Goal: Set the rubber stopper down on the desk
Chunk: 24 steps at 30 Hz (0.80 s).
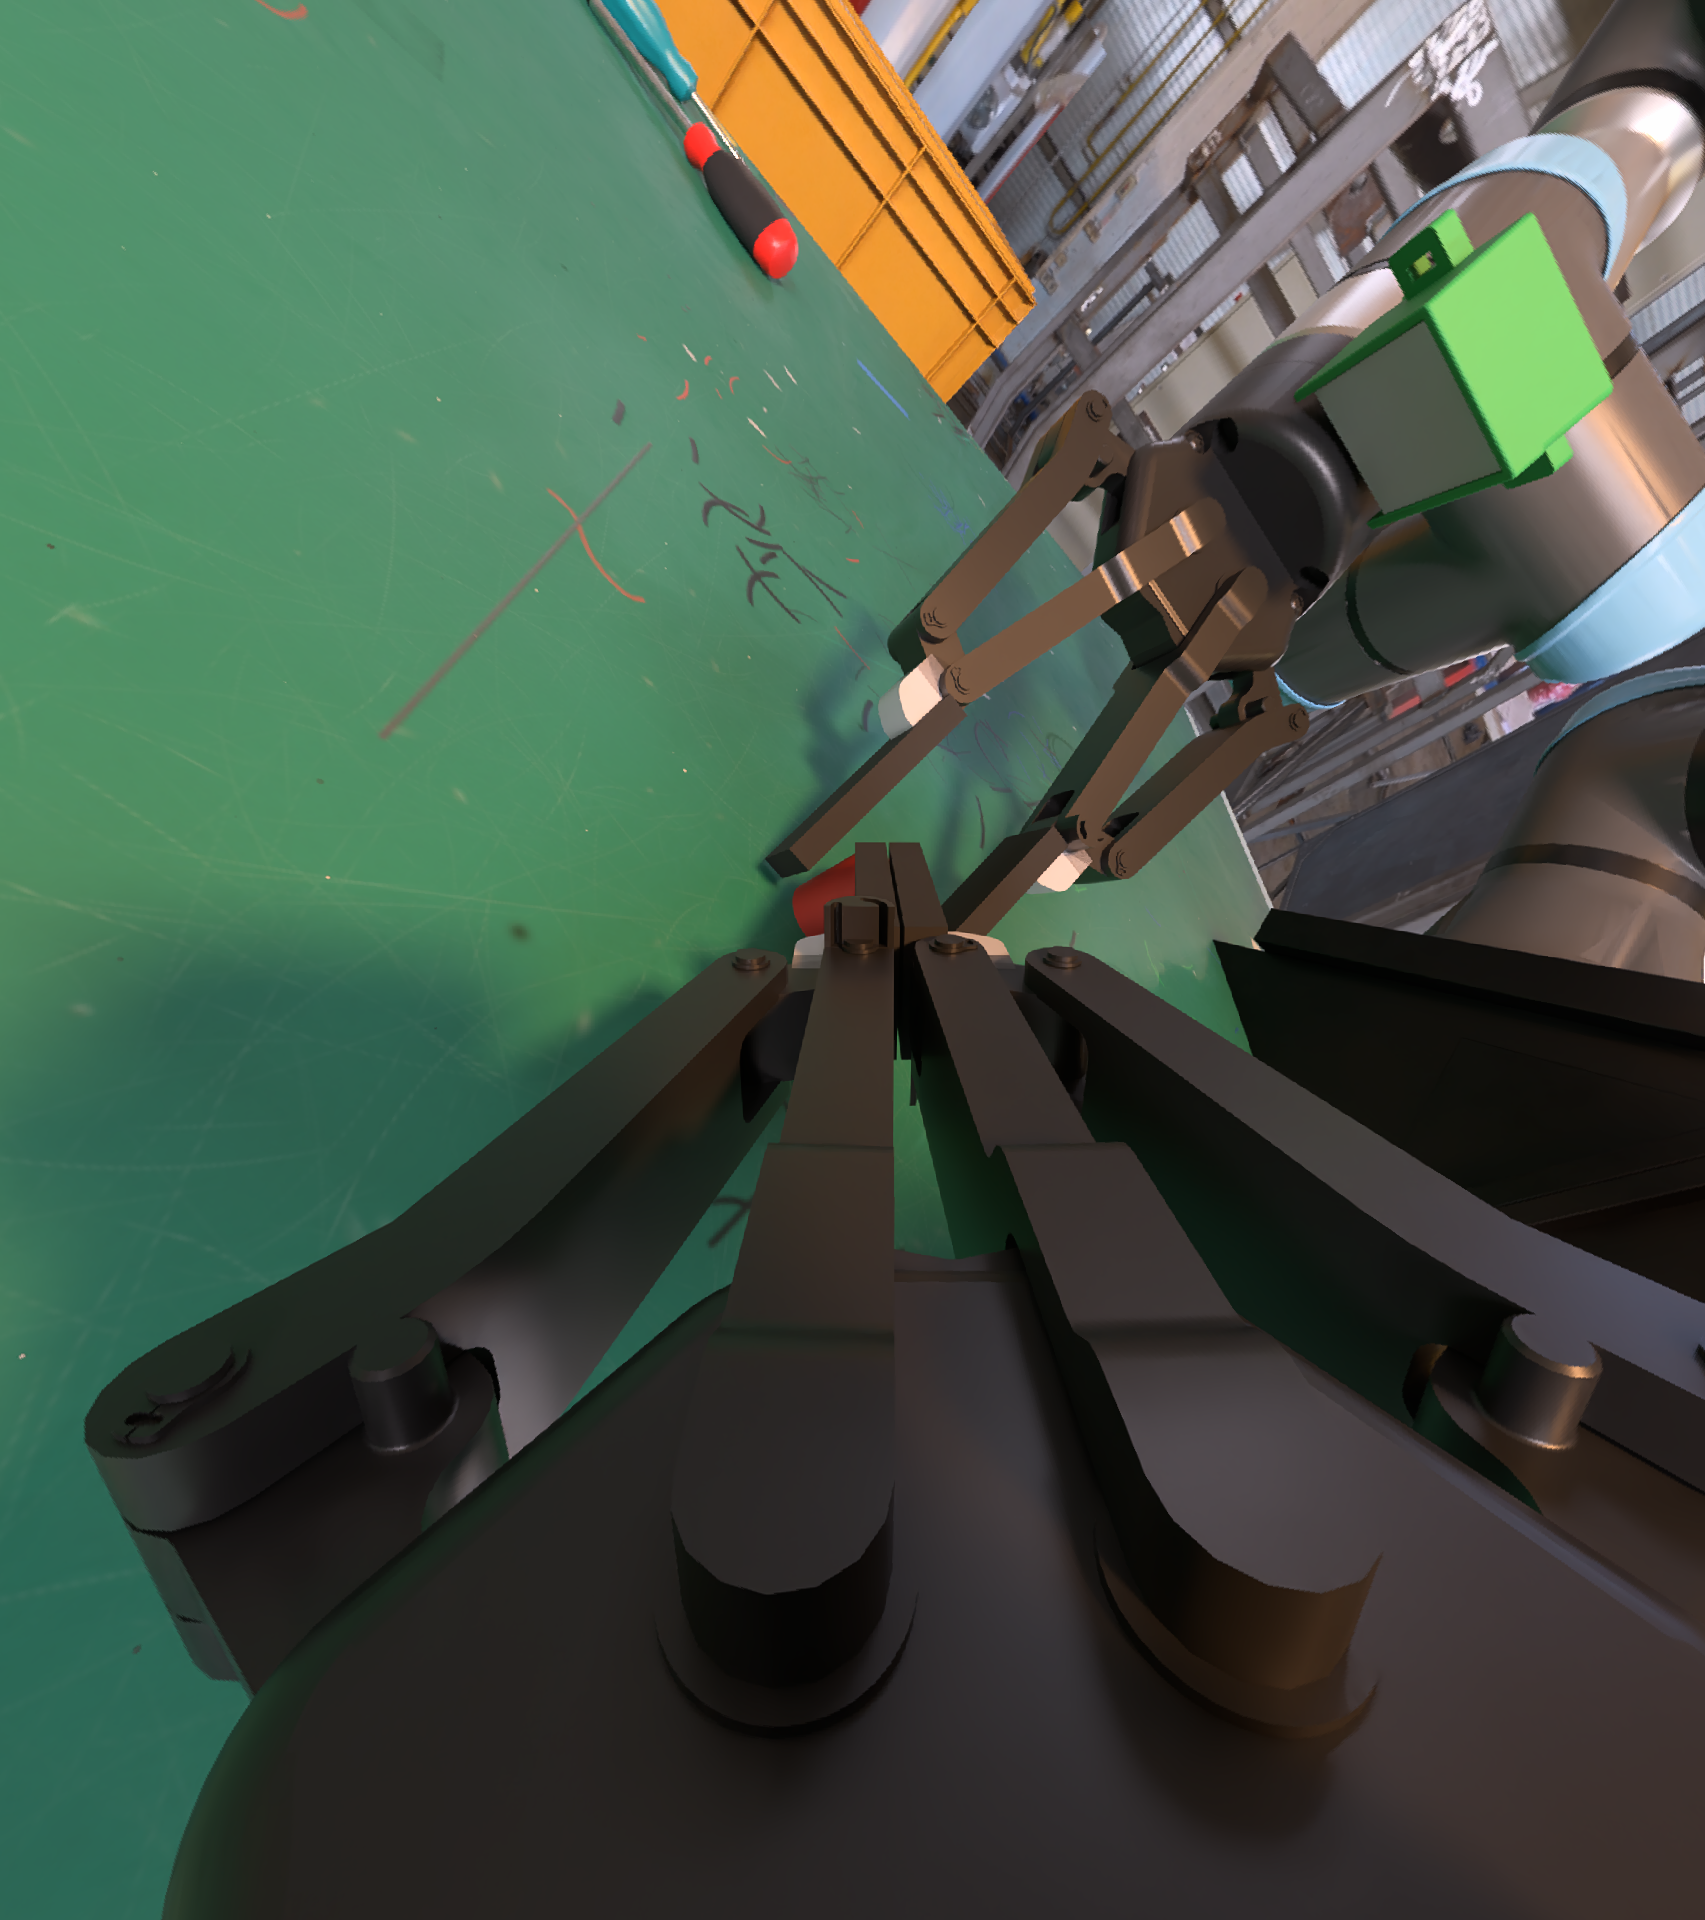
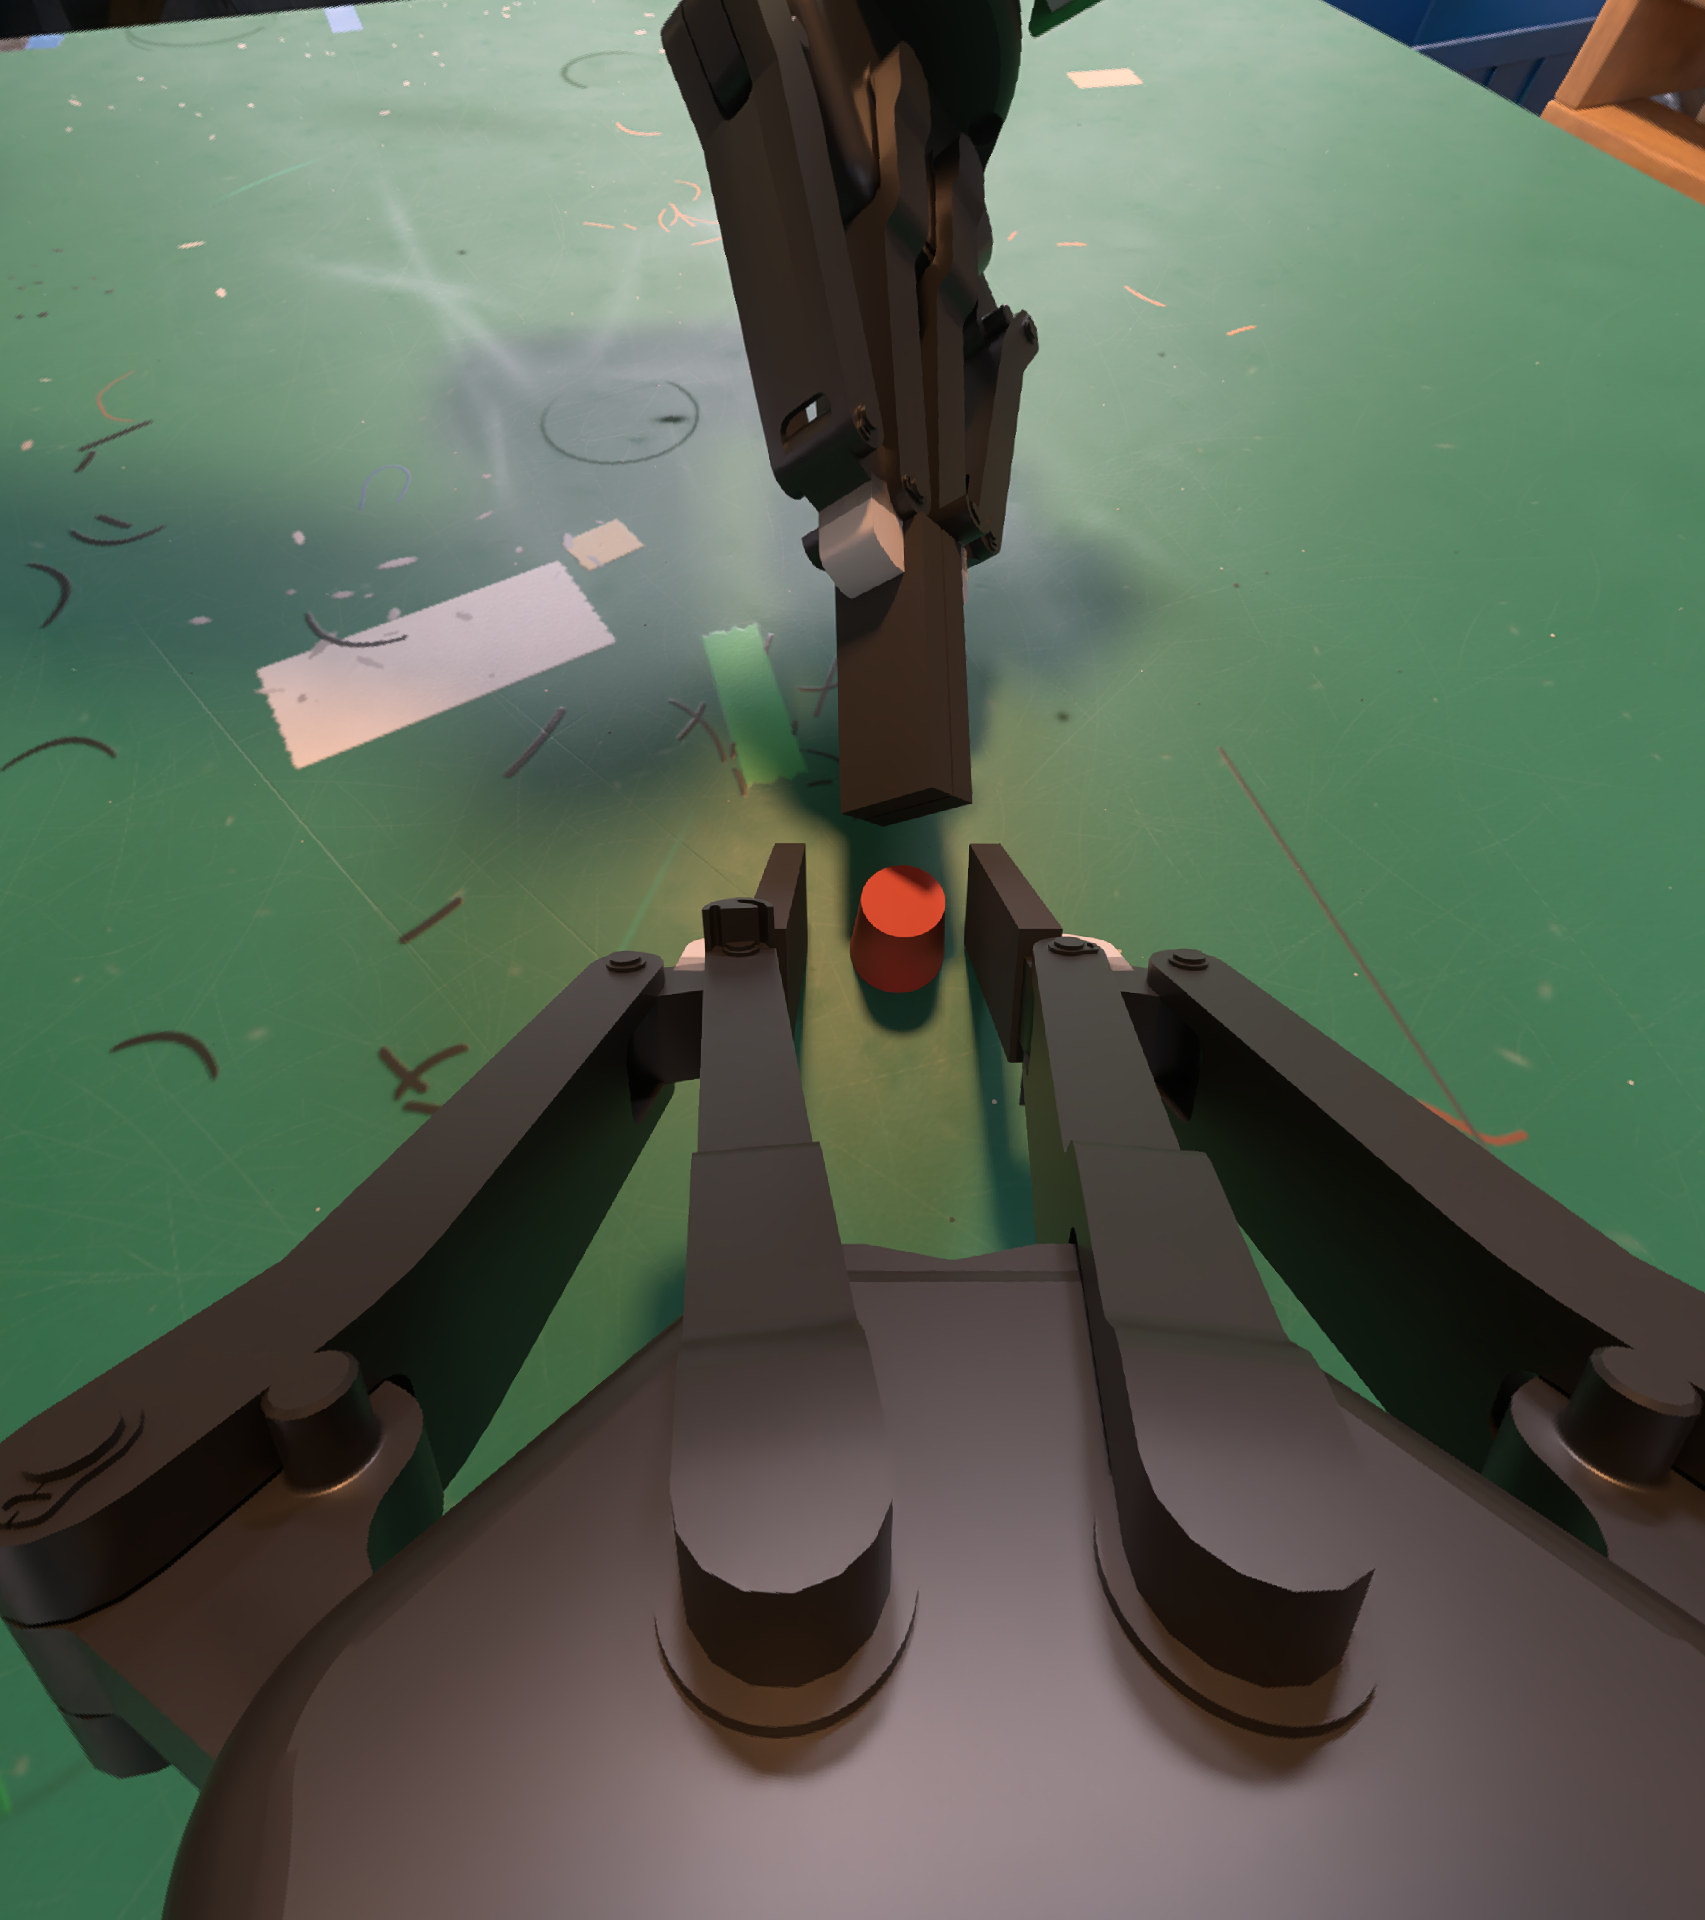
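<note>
Red rubber stopper (image 2: 898, 927): short tapered plug, flat round top, standing upright on the green desk (image 2: 1347, 582), between the parted fingers of the right end effector (image 2: 887, 883), released, with gaps on both sides. Left end effector (image 1: 887, 868) clenched, empty, fingers pressed together just beside the stopper. Only in the left wrist view: red-and-black screwdriver (image 1: 742, 203), orange crate (image 1: 858, 166). Only in the right: white tape strip (image 2: 432, 660), green tape strip (image 2: 749, 701).

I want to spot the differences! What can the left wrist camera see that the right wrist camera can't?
Only the left wrist view shows the orange crate, a red-and-black screwdriver and the right arm's green box. Only the right wrist view shows white tape and green tape. Both show the red rubber stopper on the green desk, between the open right gripper, with the shut left gripper nearby.
</note>
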Tool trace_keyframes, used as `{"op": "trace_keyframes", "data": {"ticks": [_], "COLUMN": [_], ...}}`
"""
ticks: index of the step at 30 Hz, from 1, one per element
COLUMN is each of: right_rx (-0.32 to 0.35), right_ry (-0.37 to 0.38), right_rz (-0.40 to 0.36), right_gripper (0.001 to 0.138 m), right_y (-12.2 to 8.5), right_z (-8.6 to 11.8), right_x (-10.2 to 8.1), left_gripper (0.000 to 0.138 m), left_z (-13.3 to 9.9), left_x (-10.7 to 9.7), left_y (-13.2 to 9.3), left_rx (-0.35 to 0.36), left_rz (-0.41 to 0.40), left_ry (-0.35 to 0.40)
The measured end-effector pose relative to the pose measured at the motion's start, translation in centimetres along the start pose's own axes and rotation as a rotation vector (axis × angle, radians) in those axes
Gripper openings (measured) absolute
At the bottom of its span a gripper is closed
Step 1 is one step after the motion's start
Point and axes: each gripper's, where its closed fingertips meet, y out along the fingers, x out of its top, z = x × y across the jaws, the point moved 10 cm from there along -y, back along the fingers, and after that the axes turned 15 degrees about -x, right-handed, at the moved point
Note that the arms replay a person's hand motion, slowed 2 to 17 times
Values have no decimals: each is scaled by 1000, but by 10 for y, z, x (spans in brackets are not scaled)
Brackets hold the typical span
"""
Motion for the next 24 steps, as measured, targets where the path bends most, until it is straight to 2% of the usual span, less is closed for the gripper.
{"op": "trace_keyframes", "data": {"ticks": [24], "right_rx": [3], "right_ry": [3], "right_rz": [2], "right_gripper": [42], "right_y": [0], "right_z": [0], "right_x": [0], "left_gripper": [1], "left_z": [3], "left_x": [-2], "left_y": [0], "left_rx": [10], "left_rz": [0], "left_ry": [-40]}}
